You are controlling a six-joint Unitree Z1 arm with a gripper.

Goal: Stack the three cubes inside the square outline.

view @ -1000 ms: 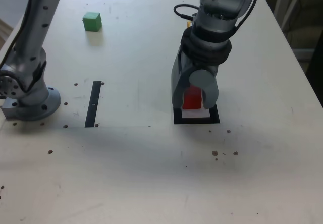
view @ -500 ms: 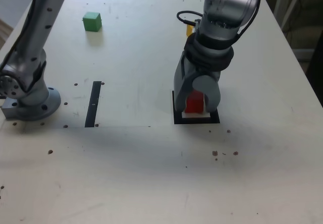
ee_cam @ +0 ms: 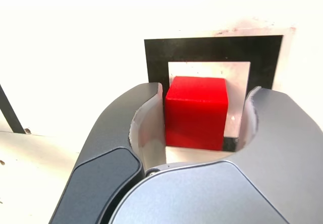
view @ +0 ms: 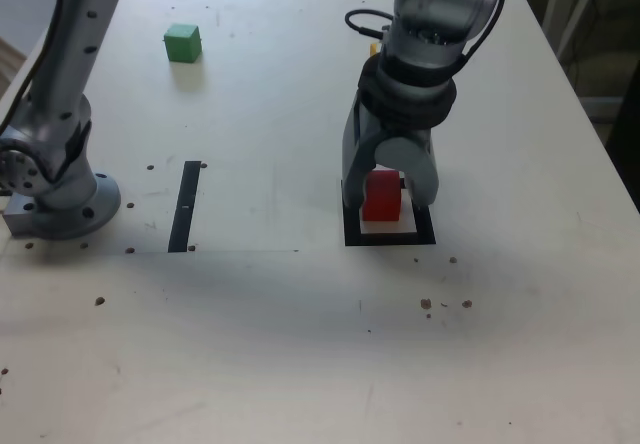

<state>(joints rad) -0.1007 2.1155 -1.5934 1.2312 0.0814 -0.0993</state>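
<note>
The red cube (view: 382,196) is sitting within the square outline (view: 353,226), toward the exterior view's left part of its pale centre. The gripper (ee_cam: 206,115) is straddling the cube with its jaws standing apart; in the wrist view a gap is showing between the cube and one jaw, while the other jaw is lying close beside it, and whether that one is touching cannot be told. The arm (view: 408,84) is reaching down over the outline from above. Behind it, a yellow thing (view: 375,49) is peeking out, mostly hidden. The black strip (view: 185,207) is lying flat on the table (view: 270,344), well apart from the outline on the exterior view's left. Farther back on that side, the green cube (view: 183,43) is resting alone on the table.
</note>
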